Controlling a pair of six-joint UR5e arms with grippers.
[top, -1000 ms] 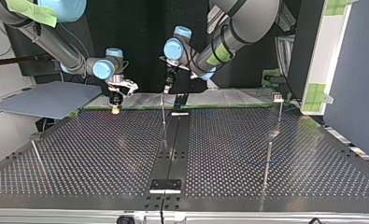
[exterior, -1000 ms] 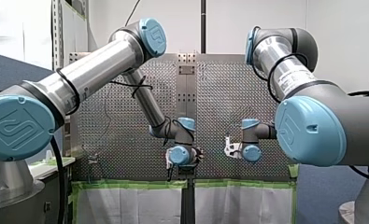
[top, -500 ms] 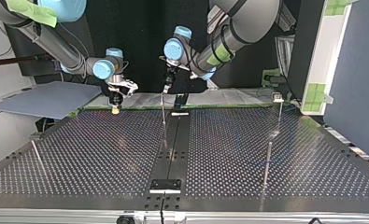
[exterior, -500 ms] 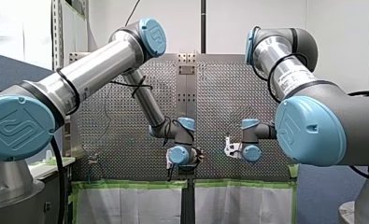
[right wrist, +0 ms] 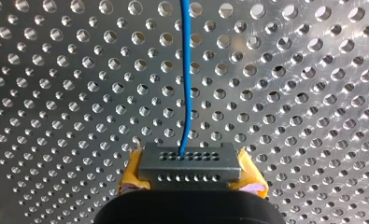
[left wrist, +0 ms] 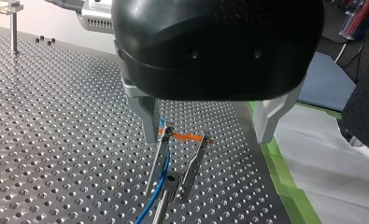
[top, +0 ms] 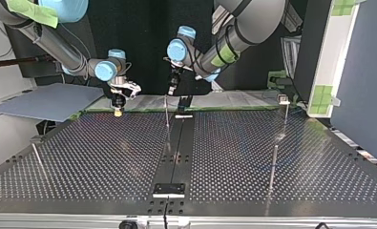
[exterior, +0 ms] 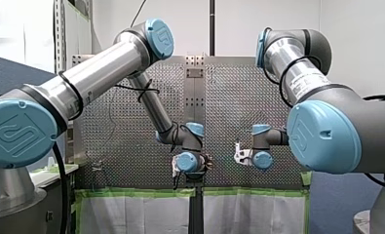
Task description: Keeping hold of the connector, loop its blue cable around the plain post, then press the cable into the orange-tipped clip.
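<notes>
While right gripper (right wrist: pixel 190 181) pinches connector (right wrist: pixel 189 162), left gripper (left wrist: pixel 205 137) gapes

Top view: both hang over the far edge of the worktop (top: pixel 105 152). Right wrist view: yellow pads (right wrist: pixel 132 173) clamp the connector; blue cable (right wrist: pixel 186 93) leads ahead. Left wrist view: metal fingers (left wrist: pixel 147 116) spread, orange-tipped clip (left wrist: pixel 195 161) between them.

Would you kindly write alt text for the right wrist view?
My right hand clamps a dark grey connector between yellow pads; a blue cable leaves one of its holes and runs ahead over the perforated table.
</notes>
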